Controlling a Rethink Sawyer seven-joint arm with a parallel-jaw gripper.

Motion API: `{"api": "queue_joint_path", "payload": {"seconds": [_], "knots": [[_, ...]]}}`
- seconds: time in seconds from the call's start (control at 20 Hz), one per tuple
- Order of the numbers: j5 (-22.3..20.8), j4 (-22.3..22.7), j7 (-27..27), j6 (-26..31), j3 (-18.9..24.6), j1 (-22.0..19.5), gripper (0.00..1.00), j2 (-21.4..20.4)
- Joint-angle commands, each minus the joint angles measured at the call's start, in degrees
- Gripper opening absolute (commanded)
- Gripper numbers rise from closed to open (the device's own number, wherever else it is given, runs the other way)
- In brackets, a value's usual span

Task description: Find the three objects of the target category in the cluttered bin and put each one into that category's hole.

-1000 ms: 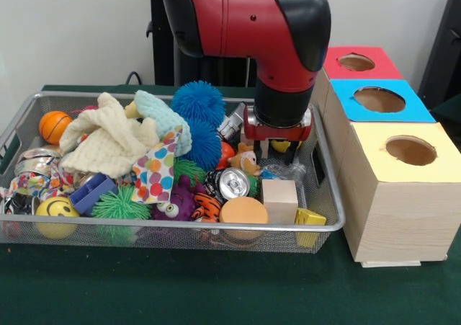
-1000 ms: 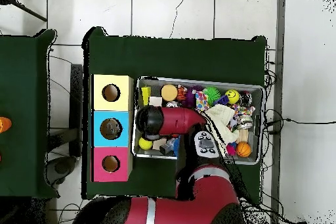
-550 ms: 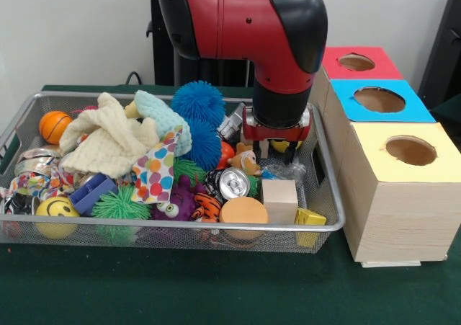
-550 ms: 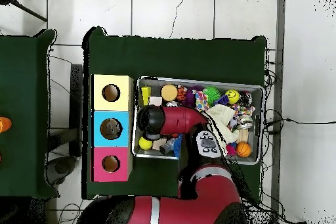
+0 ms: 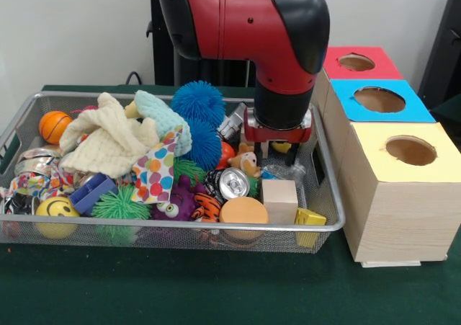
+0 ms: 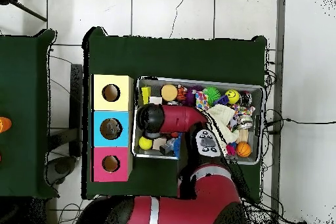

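A wire mesh bin is heaped with toys. My gripper hangs inside its right end, fingers apart and open, with nothing between them. Just behind the fingers lies a yellow ball, and a small plush animal sits beside the left finger. In front are a soda can, a wooden cube, a round wooden disc and a yellow block. From overhead, the arm's head covers the gripper, and the yellow ball shows beside it.
Three boxes with round holes stand right of the bin: red, blue, yellow. Blue spiky balls, a cream cloth, a small basketball and a smiley ball fill the bin's middle and left.
The arm has barely moved. The gripper stays low over the same corner, and no toy has moved.
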Motion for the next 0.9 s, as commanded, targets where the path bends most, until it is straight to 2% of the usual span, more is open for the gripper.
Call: {"api": "queue_joint_path", "payload": {"seconds": [0.05, 0.15, 0.25, 0.35, 0.4, 0.55, 0.6, 0.75, 0.85, 0.9], "knots": [[-3.2, -5.2, 1.2, 0.7, 1.9, 1.4, 1.0, -0.4], [-2.4, -4.1, 1.4, 3.3, 1.6, 1.6, 1.0, -2.3], [-2.0, -3.1, -1.2, 9.9, 2.3, 1.2, 1.0, -4.5], [-2.5, -4.4, -1.9, 8.2, 2.6, 1.2, 1.0, -4.9], [-3.2, -5.7, -2.6, 5.6, 3.1, 1.0, 1.0, -4.7], [-1.7, -4.9, -1.6, 7.8, 3.7, 0.6, 1.0, -5.2], [-1.2, -4.9, 0.1, 6.5, 3.2, 0.8, 1.0, -5.4], [-2.6, -6.5, -1.4, 4.9, 3.4, 0.5, 1.0, -4.6], [-3.1, -7.1, -0.9, 0.3, 4.1, 0.0, 1.0, -3.3], [-2.9, -7.1, -0.8, 0.0, 4.1, -0.3, 1.0, -3.0]]}}
